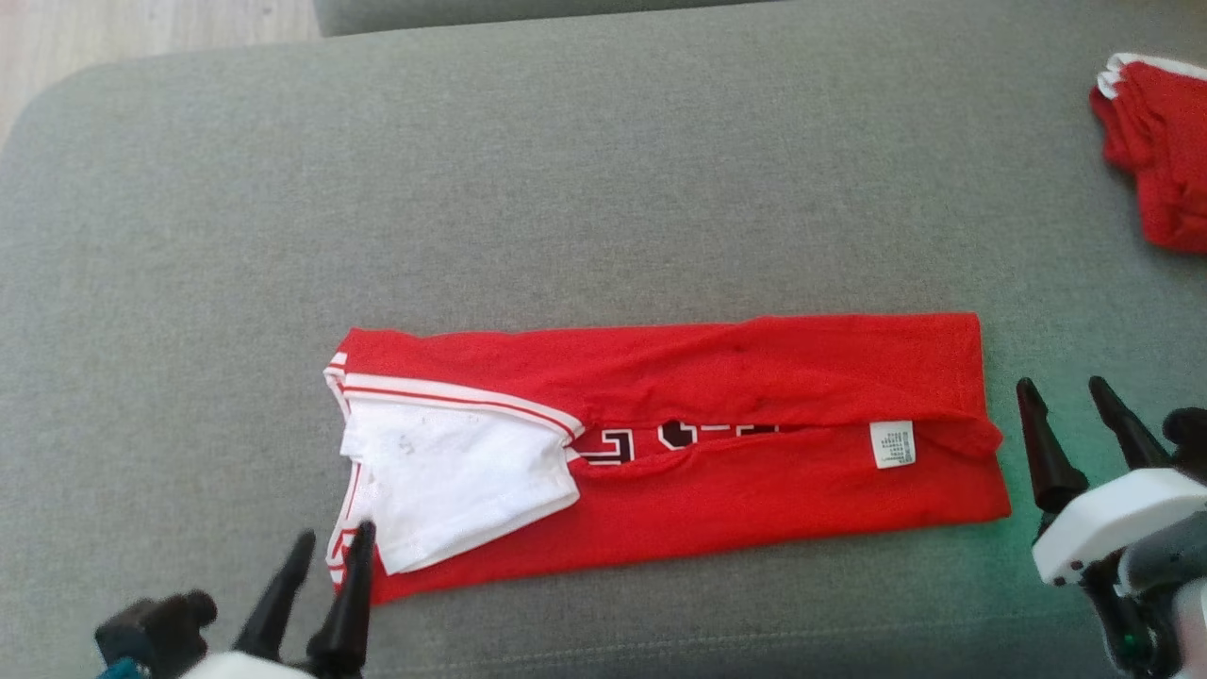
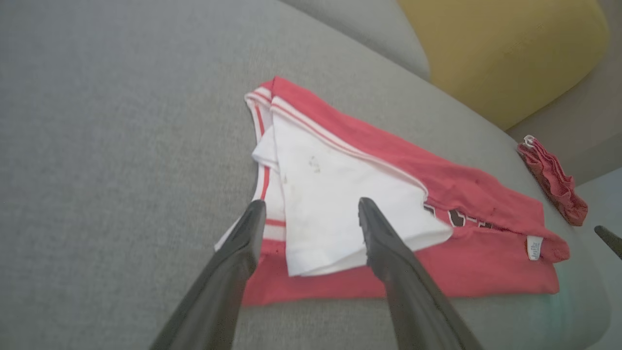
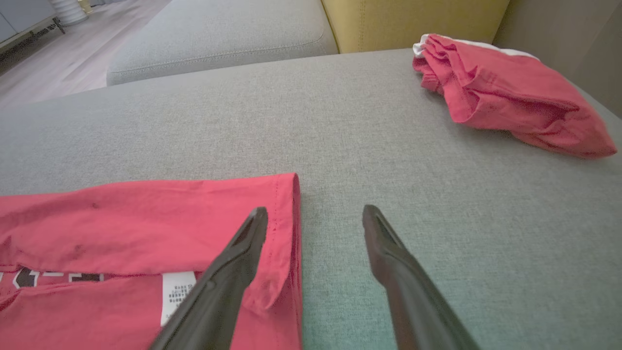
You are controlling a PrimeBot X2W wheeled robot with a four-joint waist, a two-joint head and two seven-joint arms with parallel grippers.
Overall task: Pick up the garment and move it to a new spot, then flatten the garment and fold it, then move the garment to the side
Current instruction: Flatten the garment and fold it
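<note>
The garment is a red shirt with white sleeves and black lettering, folded into a long strip on the grey cushion. Its white sleeve lies at the left end and a white label near the right end. My left gripper stands open at the strip's lower left corner, fingers apart over the white sleeve in the left wrist view. My right gripper is open just off the right end, with nothing between its fingers; the hem lies under its left finger in the right wrist view.
A second red garment lies crumpled at the cushion's far right. A yellow cushion stands behind it. Wooden floor shows past the cushion's far left edge. Bare grey fabric stretches beyond the strip.
</note>
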